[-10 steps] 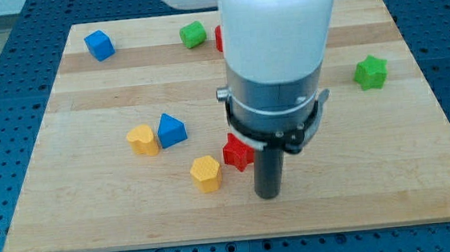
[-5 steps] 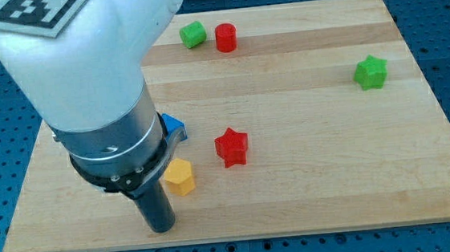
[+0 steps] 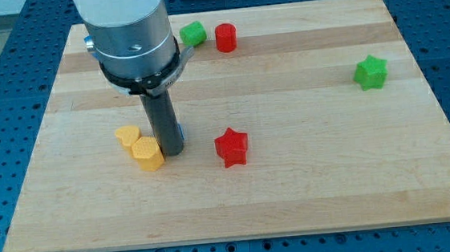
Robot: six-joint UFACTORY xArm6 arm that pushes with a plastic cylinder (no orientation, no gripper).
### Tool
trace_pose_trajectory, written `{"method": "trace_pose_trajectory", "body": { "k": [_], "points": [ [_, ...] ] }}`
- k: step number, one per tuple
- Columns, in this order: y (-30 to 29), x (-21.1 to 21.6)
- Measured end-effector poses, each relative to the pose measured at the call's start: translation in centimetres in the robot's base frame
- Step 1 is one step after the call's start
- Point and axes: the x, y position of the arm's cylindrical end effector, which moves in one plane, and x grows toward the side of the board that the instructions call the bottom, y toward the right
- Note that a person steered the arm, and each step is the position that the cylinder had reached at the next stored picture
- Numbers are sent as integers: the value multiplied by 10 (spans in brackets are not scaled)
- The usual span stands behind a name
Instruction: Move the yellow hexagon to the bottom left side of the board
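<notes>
The yellow hexagon (image 3: 147,154) lies on the wooden board (image 3: 310,184), left of centre, touching a second yellow block (image 3: 128,137) of unclear shape just up and left of it. My tip (image 3: 171,152) rests on the board right beside the hexagon's right side. A blue block (image 3: 180,133) is almost wholly hidden behind the rod; only a sliver shows.
A red star (image 3: 231,146) lies right of the tip. A green block (image 3: 193,33) and a red cylinder (image 3: 226,37) sit near the view's top. A green star (image 3: 370,72) lies at the view's right. The arm's body hides the board's top left.
The tip went from below the hexagon up to its right side. The hexagon slid left and up, now against the other yellow block. The arm swung upward, uncovering the lower left.
</notes>
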Motion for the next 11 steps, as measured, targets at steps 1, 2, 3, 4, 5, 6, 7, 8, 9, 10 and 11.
{"method": "trace_pose_trajectory", "body": {
  "k": [1,2,3,4,5,6,7,8,9,10,11],
  "points": [
    [24,-16],
    [13,-37],
    [-5,-37],
    [-30,-26],
    [-49,19],
    [-54,48],
    [-54,27],
    [-17,14],
    [-10,55],
    [-10,65],
    [-10,66]
  ]
}}
